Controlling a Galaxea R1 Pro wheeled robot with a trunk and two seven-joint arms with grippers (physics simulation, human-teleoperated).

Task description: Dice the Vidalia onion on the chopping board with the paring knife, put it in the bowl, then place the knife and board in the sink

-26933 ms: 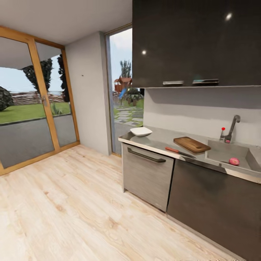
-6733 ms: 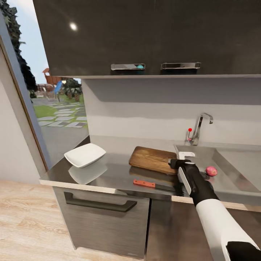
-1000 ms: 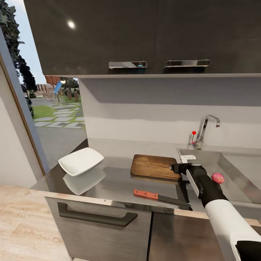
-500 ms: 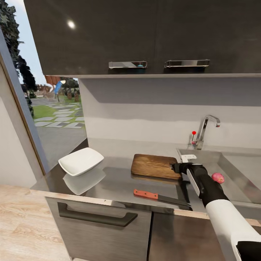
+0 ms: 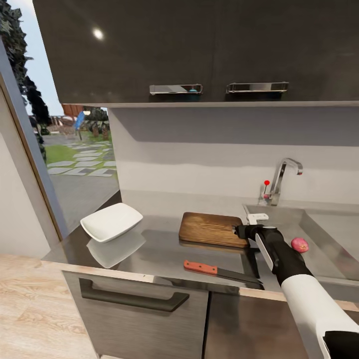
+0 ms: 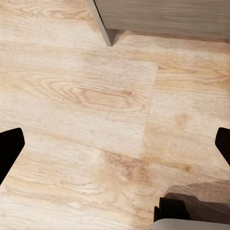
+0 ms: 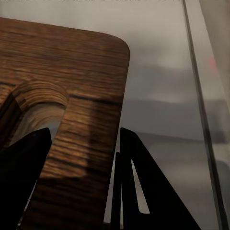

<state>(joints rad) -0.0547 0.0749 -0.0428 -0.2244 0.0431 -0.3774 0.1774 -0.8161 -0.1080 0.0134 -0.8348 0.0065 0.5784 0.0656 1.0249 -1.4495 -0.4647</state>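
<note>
The dark brown chopping board (image 5: 212, 229) lies on the grey countertop (image 5: 149, 249), its slot handle hole (image 7: 40, 108) at the end nearest the sink (image 5: 324, 224). My right gripper (image 5: 241, 231) is shut on that end: in the right wrist view one finger (image 7: 24, 182) sits at the slot and the other (image 7: 143, 191) against the board's outer edge. The pink-red onion (image 5: 299, 244) rests in the sink, right of my forearm. The paring knife (image 5: 214, 270) lies near the counter's front edge. The white bowl (image 5: 110, 221) stands at the left. My left gripper (image 6: 115, 143) hangs open over the wooden floor.
A chrome tap (image 5: 281, 179) with a red knob (image 5: 267, 183) stands behind the sink. Dark wall cabinets (image 5: 199, 50) hang overhead. The counter ends left of the bowl at a tall window (image 5: 65, 149). A cabinet leg (image 6: 103, 24) shows in the left wrist view.
Over the last second the chopping board has edged slightly to the left with my right gripper on its end. The onion, the knife and the bowl have not moved.
</note>
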